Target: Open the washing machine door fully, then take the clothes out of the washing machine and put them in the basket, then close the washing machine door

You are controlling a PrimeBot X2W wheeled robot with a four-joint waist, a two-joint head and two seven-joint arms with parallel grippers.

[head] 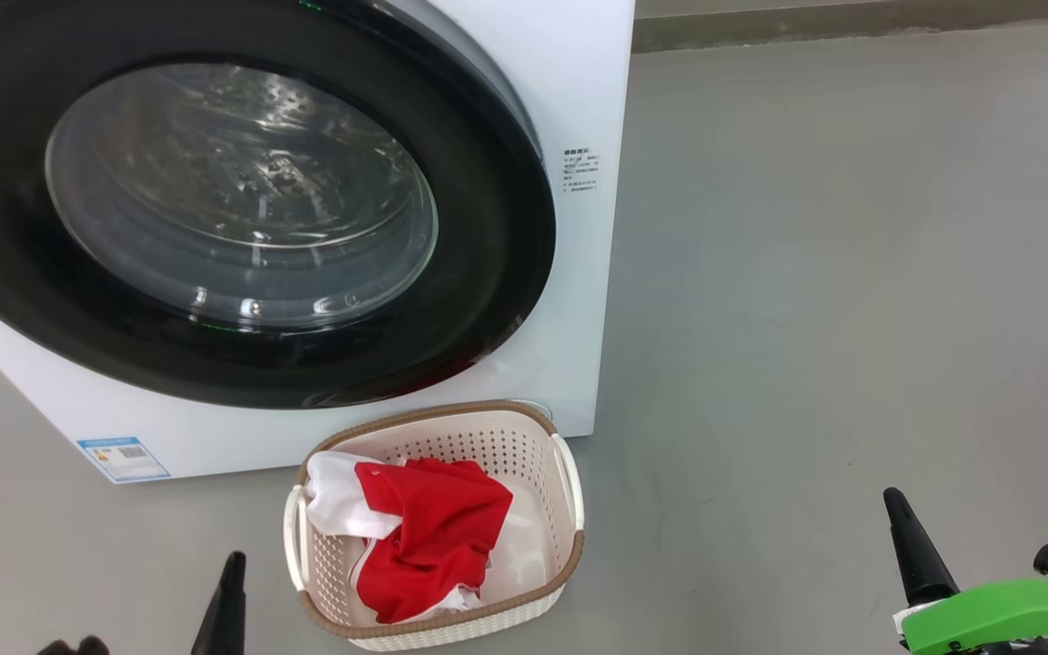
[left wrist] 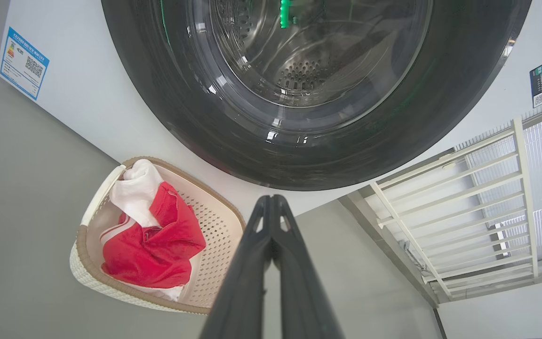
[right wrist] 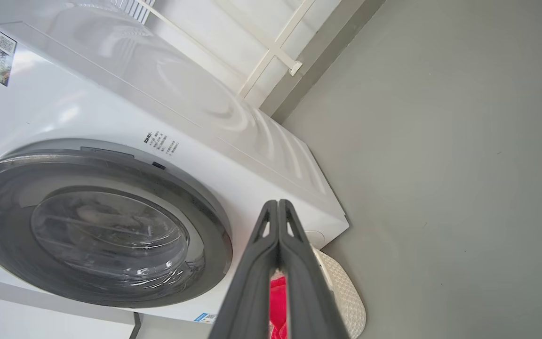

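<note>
The washing machine (head: pixel 579 82) stands white at upper left, its door (head: pixel 488 300) with glossy black rim and clear glass shut flush against the front; the door (left wrist: pixel 233 136) and the door (right wrist: pixel 12 263) look the same from both wrists. On the floor just before it sits the cream basket (head: pixel 542 582) holding the clothes: a red garment (head: pixel 433 537) over a white one (head: pixel 333 500). My left gripper (head: pixel 233 569) is shut, empty, left of the basket. Far to the right, my right gripper (head: pixel 895 505) is shut and empty too. Both gripper tips (left wrist: pixel 270 200) (right wrist: pixel 277 205) show pressed together.
Bare grey floor (head: pixel 851 273) stretches right of the machine to a wall base. A white railing (left wrist: pixel 464 197) stands beside the machine. A blue sticker (head: pixel 124 458) marks the machine's lower front corner.
</note>
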